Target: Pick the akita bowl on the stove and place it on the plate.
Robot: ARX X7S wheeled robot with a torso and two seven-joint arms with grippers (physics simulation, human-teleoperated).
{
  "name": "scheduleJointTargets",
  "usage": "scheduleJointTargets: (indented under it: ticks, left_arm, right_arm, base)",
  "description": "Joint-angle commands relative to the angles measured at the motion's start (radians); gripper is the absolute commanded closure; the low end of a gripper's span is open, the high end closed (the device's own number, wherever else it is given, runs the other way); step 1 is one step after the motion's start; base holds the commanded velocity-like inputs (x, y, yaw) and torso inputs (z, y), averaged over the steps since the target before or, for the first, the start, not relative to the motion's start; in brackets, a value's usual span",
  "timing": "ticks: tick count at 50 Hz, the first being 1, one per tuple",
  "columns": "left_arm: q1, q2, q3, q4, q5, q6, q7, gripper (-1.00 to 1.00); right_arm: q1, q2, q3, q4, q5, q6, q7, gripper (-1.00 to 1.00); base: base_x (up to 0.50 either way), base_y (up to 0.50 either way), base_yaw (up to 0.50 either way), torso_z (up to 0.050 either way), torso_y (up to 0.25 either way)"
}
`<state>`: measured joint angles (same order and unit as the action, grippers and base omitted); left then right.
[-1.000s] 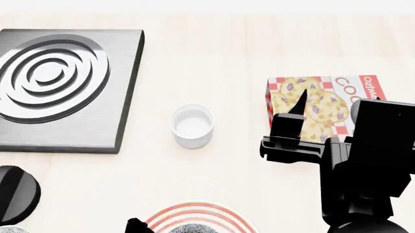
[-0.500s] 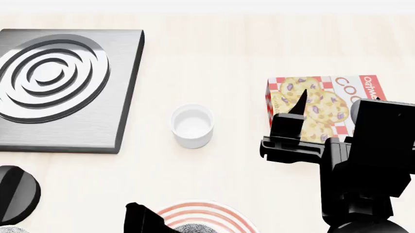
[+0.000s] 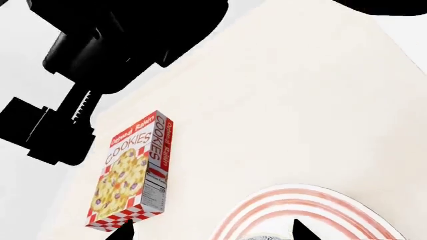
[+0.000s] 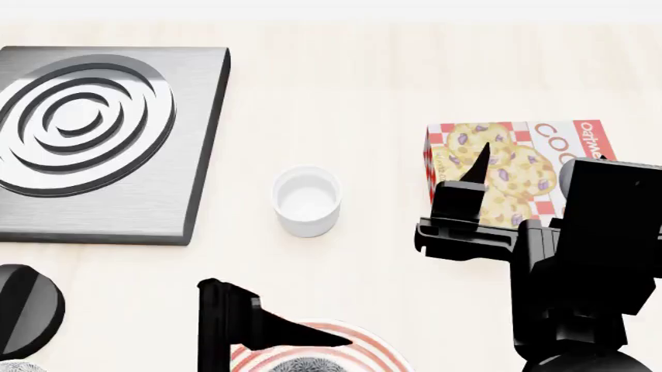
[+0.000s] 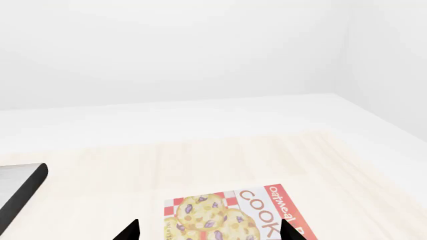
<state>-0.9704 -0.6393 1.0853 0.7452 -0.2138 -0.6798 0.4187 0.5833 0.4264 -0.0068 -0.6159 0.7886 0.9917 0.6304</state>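
Note:
The stove (image 4: 104,139) lies at the far left with nothing on its burner rings. At the head view's bottom edge, the akita bowl (image 4: 303,363) sits inside the red-ringed plate (image 4: 362,346), only its patterned rim showing. My left gripper (image 4: 271,333) hangs just above the plate's left side. In the left wrist view it (image 3: 213,234) is open, its fingertips (image 3: 303,231) apart over the plate (image 3: 313,207), with a sliver of the bowl (image 3: 267,237) between them. My right gripper (image 5: 210,232) is open and empty above the cookie box (image 5: 233,215).
A plain white cup (image 4: 306,200) stands mid-table between the stove and the cookie box (image 4: 517,167). The black knob (image 4: 26,310) is at the lower left, with a patterned grey sliver (image 4: 12,366) below it. The right arm (image 4: 579,271) fills the lower right.
My left gripper has risen from the bottom edge into the head view, away from the bowl on the plate. The bowl, the plate and the right arm have not moved.

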Motion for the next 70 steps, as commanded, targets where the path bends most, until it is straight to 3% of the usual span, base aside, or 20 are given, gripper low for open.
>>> scheduleJointTargets:
  ticks: [1, 29, 41, 51, 70]
  left_arm:
    - [0.015, 0.063, -0.152, 0.038, -0.107, -0.057, -0.022, -1.0]
    - [0.153, 0.085, -0.493, 0.064, -0.357, -0.064, -0.207, -1.0]
    - [0.126, 0.135, -0.656, -0.017, -0.474, -0.103, -0.301, -1.0]
    - [0.104, 0.2, -0.8, -0.067, -0.605, -0.201, -0.45, -1.0]
    - [0.1, 0.199, -0.929, -0.07, -0.71, -0.233, -0.545, -1.0]
  right_arm:
    - [-0.003, -0.016, 0.021, 0.0, -0.017, -0.005, -0.019, -1.0]
    - [-0.003, -0.01, 0.016, 0.002, -0.008, -0.011, -0.012, -1.0]
    - [-0.003, -0.007, 0.014, 0.003, -0.005, -0.014, -0.009, -1.0]
    - [-0.003, -0.005, 0.012, 0.004, -0.002, -0.016, -0.006, -1.0]
    - [-0.003, -0.001, 0.008, 0.005, 0.003, -0.021, -0.002, -1.0]
  base:
    - [0.0, 0.0, 0.0, 0.0, 0.0]
    - [0.0, 0.0, 0.0, 0.0, 0.0]
    - [0.0, 0.0, 0.0, 0.0, 0.0]
    - [0.0, 0.0, 0.0, 0.0, 0.0]
    - [0.0, 0.0, 0.0, 0.0, 0.0]
